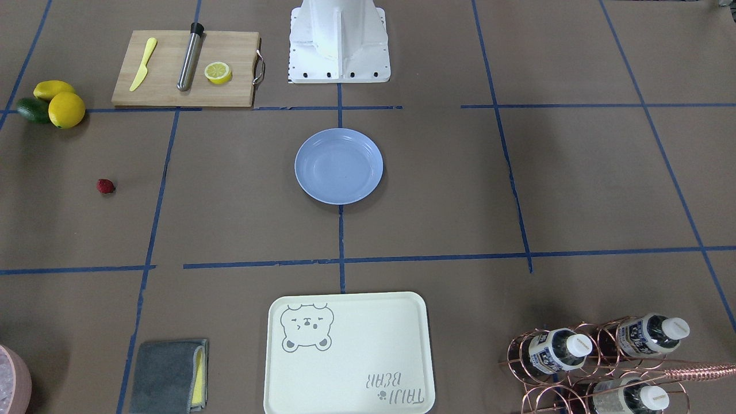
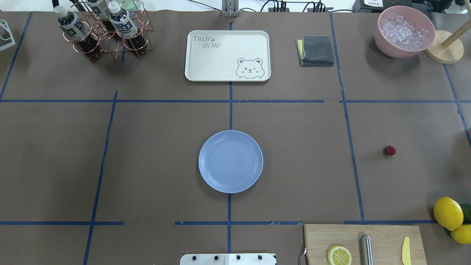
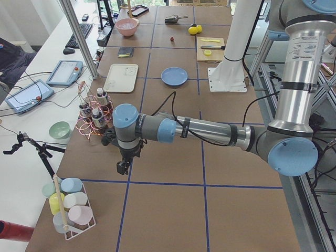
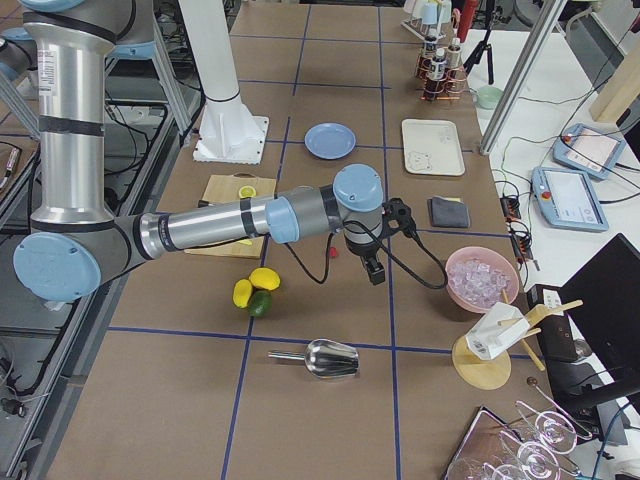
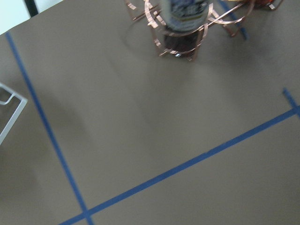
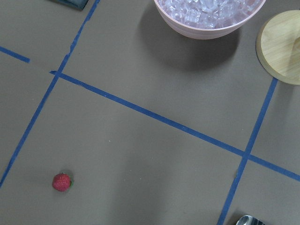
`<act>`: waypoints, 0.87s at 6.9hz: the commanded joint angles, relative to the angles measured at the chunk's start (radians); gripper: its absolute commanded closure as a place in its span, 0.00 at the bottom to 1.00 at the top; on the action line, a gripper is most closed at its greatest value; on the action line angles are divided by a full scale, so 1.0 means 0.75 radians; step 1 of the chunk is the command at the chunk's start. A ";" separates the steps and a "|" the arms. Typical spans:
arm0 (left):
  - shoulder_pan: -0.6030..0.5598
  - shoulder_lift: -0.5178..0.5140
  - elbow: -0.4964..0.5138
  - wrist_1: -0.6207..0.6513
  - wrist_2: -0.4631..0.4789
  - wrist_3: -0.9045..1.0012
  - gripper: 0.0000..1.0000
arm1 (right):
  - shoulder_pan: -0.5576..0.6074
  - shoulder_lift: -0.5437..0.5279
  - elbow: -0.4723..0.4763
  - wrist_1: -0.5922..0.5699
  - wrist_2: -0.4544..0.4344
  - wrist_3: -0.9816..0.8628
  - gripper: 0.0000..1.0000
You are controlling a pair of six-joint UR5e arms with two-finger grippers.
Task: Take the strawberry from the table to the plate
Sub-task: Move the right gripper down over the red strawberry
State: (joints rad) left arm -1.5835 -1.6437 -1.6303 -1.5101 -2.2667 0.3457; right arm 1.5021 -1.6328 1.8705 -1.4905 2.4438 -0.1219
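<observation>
Right gripper (image 4: 375,272) hangs above the table (image 2: 294,165), far out on the robot's right of the plate (image 2: 230,161). I see it only from the side, so I cannot tell if its jaws are spread or pressed together, and its own camera does not show the fingers. The left gripper (image 3: 123,167) hangs far on the other side of the plate, beside the rack (image 3: 92,118) of bottles. I cannot tell its state either.

The strawberry (image 2: 389,150) lies alone on the bare paper, well apart from the plate on the robot's right of it, and nothing touches it. In the right wrist view it sits low in the left corner, with the bowl (image 6: 206,14) of ice at the top. So the camera does not look straight down on the berry. The plate has nothing on it.

In my judgement the task is at its first step, the reach, and nothing is picked yet. The right arm is the one on the berry's side of the plate, so I expect it to do the work. The next move calls for bringing this gripper over the berry with jaws apart, then lowering it close to the paper. The berry is small and round, so the close must be centred and gentle, or it may roll away.
</observation>
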 commanded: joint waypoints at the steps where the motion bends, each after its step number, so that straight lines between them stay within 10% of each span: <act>1: -0.153 0.131 -0.053 0.146 -0.021 0.087 0.00 | -0.061 0.005 0.005 0.007 -0.004 0.082 0.00; 6: -0.149 0.163 -0.084 0.013 -0.168 -0.201 0.00 | -0.423 -0.044 0.012 0.276 -0.232 0.672 0.00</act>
State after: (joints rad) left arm -1.6972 -1.5256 -1.6927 -1.4762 -2.3872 0.2070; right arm 1.2746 -1.6455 1.8839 -1.3917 2.3381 0.2318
